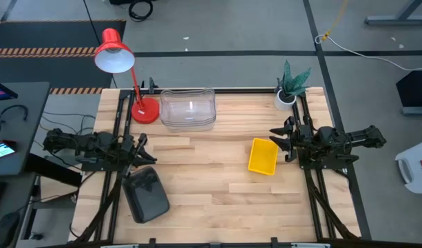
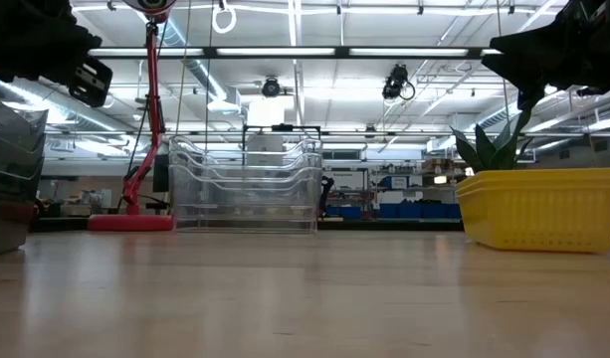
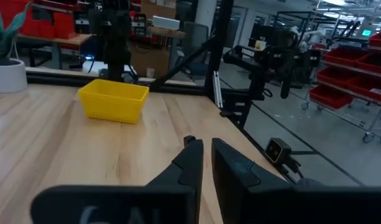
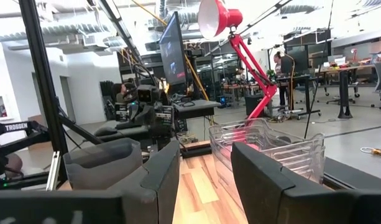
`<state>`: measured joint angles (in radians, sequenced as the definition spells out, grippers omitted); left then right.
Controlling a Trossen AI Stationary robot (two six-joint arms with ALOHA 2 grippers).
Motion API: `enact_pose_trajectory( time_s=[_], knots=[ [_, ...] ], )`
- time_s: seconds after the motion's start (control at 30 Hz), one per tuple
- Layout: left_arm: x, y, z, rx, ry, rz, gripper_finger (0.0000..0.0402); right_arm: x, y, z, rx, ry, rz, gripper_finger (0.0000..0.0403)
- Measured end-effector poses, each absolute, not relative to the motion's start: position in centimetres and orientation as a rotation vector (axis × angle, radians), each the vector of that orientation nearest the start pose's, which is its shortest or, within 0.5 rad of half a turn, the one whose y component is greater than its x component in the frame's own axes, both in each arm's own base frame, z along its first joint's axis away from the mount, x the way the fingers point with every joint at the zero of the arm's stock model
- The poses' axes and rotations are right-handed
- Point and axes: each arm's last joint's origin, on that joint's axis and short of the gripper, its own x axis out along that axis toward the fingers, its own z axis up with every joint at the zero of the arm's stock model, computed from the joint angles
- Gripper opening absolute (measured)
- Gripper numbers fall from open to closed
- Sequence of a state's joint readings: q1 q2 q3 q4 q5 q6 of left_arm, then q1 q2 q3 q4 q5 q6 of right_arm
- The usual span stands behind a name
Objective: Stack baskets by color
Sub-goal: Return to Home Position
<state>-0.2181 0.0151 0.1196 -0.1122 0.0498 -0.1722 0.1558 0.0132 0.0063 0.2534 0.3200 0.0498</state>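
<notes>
Dark grey baskets (image 1: pixel 146 195) are sitting nested in one stack by the left gripper (image 1: pixel 140 147), whose fingers (image 3: pixel 190 165) are nearly touching, holding nothing. Three clear baskets (image 1: pixel 188 109) are nesting at the table's (image 1: pixel 211 189) far edge; one yellow basket (image 1: pixel 263 156) is lying beside the right gripper (image 1: pixel 281 138), hovering spread apart, empty.

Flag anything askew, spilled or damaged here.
Nothing spilled or damaged. Only the dark grey stack, front left, sits turned against the table edge; the yellow basket slightly so; the clear stack square.
</notes>
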Motion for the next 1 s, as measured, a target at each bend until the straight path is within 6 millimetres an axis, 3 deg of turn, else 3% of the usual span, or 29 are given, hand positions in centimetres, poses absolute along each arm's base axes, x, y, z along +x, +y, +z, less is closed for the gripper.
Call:
enact_pose_trajectory(
  time_s=[1.0],
  knots=[
    [8.76, -2.09, 19.23, -0.170, 0.028, -0.267, 0.0030, 9.41, 0.56, 18.85, 0.108, -0.244, -0.157, 0.0151]
  ],
)
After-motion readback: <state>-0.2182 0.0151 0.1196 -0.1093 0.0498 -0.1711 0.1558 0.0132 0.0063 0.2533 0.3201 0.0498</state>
